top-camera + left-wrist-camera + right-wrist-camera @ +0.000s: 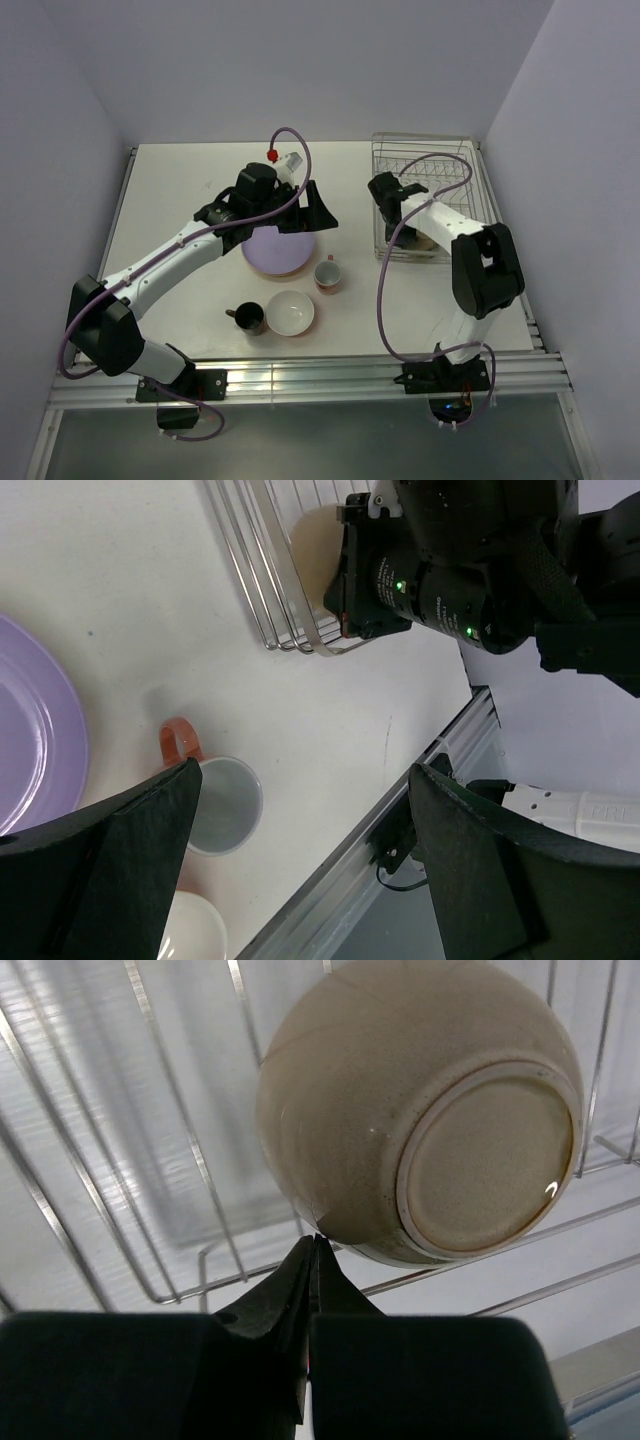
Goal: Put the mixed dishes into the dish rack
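The lilac plate (275, 250) lies mid-table, under my left arm; its edge shows in the left wrist view (30, 730). My left gripper (312, 212) is open and empty above the plate's right edge, and its jaws (305, 775) frame the pink mug (222, 805). The mug (327, 275), white bowl (290, 313) and black cup (250, 318) stand near the front. The beige bowl (400, 1110) lies base up in the dish rack (170, 1160). My right gripper (316, 1242) is shut, with its tips against the bowl's side.
The dish rack (440, 165) stands at the back right beside the right wall. A metal rail (330, 375) runs along the table's front edge. The purple cables of both arms hang over the table.
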You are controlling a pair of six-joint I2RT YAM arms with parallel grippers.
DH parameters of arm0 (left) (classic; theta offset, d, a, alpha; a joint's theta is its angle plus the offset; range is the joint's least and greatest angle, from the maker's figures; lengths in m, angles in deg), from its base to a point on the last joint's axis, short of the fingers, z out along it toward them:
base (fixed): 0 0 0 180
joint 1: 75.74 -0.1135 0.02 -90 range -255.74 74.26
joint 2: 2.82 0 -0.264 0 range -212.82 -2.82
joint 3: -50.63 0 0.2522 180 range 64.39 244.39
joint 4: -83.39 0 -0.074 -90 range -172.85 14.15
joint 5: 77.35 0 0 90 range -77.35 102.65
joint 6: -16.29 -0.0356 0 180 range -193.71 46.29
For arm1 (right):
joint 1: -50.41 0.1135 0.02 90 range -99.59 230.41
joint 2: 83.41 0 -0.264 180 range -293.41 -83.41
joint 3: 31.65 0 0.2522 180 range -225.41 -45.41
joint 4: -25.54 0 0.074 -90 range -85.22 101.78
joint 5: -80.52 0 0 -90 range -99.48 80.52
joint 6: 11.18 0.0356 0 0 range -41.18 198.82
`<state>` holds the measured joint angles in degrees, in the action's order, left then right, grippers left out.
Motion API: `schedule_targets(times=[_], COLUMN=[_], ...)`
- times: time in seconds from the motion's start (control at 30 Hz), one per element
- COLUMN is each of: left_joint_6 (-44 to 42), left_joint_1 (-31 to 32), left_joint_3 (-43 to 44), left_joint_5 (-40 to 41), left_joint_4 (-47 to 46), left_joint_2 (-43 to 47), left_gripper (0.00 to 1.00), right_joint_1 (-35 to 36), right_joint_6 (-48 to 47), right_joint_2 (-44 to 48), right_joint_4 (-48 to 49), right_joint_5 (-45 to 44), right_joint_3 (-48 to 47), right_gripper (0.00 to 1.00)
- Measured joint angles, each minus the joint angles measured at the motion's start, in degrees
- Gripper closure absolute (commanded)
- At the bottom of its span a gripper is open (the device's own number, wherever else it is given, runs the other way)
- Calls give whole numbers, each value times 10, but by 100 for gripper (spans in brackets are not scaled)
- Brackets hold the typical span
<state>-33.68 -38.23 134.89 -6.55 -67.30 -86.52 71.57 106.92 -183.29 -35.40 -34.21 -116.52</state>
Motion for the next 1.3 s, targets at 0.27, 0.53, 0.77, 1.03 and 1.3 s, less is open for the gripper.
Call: schedule_targets(times=[0.27,0.53,0.77,1.03,1.3], left_joint_6=[-4,-8,-17,-17,-15], left_joint_1=[0,0,0,0,0], left_joint_3=[0,-5,-12,-17,-21], left_joint_5=[0,0,1,8,28], left_joint_4=[0,0,5,22,41], left_joint_2=[0,0,0,10,51], left_gripper=[9,9,9,9,9], right_joint_1=[-50,-86,-97,-109,-73], right_joint_6=[-3,-10,-11,-12,-29], right_joint_2=[-12,-80,-100,-102,-66], right_joint_4=[4,6,11,12,45], right_joint_5=[-22,-36,-51,-78,-42], right_joint_3=[-3,-67,-81,-103,-78], right_gripper=[100,100,100,100,100])
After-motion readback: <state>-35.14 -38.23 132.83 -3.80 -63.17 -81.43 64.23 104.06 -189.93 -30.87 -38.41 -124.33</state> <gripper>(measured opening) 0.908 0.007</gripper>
